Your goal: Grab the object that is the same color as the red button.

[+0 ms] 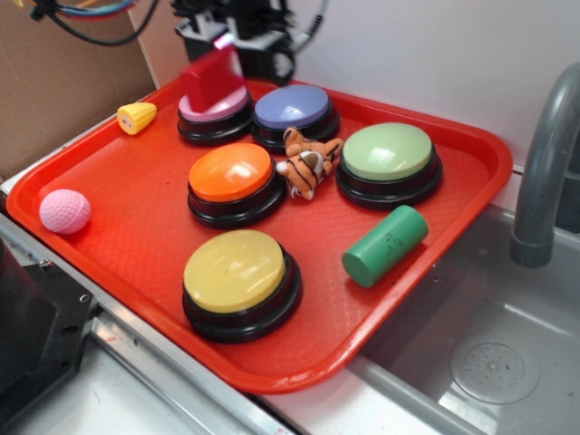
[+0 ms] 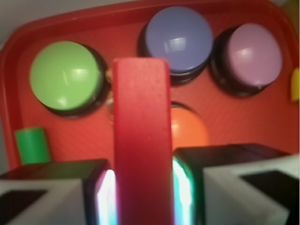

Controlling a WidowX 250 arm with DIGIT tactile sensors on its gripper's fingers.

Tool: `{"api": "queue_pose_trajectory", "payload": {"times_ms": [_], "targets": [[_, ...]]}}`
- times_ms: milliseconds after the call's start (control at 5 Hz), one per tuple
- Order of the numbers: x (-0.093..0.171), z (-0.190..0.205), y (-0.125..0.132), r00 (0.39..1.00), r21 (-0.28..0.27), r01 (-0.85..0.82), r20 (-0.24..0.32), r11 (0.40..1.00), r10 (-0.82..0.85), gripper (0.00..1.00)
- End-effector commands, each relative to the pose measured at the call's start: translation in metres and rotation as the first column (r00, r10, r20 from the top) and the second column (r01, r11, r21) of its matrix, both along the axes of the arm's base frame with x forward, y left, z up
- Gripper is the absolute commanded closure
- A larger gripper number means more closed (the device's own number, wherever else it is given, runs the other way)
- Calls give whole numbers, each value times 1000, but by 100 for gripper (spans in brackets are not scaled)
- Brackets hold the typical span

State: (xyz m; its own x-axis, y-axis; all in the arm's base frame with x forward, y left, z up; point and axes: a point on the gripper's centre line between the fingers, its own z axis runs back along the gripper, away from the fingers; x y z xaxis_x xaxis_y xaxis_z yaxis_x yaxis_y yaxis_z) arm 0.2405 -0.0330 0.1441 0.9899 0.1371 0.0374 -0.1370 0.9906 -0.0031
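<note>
My gripper [image 2: 143,197] is shut on the slim red bar block [image 2: 141,140], which stands up between the two fingers and fills the middle of the wrist view. In the exterior view the red block [image 1: 212,76] hangs in the gripper [image 1: 222,45] at the back of the red tray [image 1: 136,245], just above the pink button [image 1: 215,107]. No red button shows in either view.
On the tray stand purple [image 1: 292,107], green [image 1: 388,152], orange [image 1: 230,172] and yellow [image 1: 234,270] buttons, a toy tiger [image 1: 308,163], a green cylinder [image 1: 385,245], a pink ball [image 1: 64,211] and a yellow corn piece [image 1: 137,117]. A sink with a grey faucet [image 1: 544,163] lies right.
</note>
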Motion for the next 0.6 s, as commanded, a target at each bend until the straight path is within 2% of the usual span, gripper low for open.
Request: {"api": "queue_pose_trajectory", "payload": {"times_ms": [0, 200, 400], "targets": [[4, 27, 54, 992, -18, 85, 92, 996, -83, 100], [-7, 27, 73, 990, -24, 72, 124, 997, -69, 100], [-9, 26, 80, 990, -38, 100, 107, 994, -96, 100]]}}
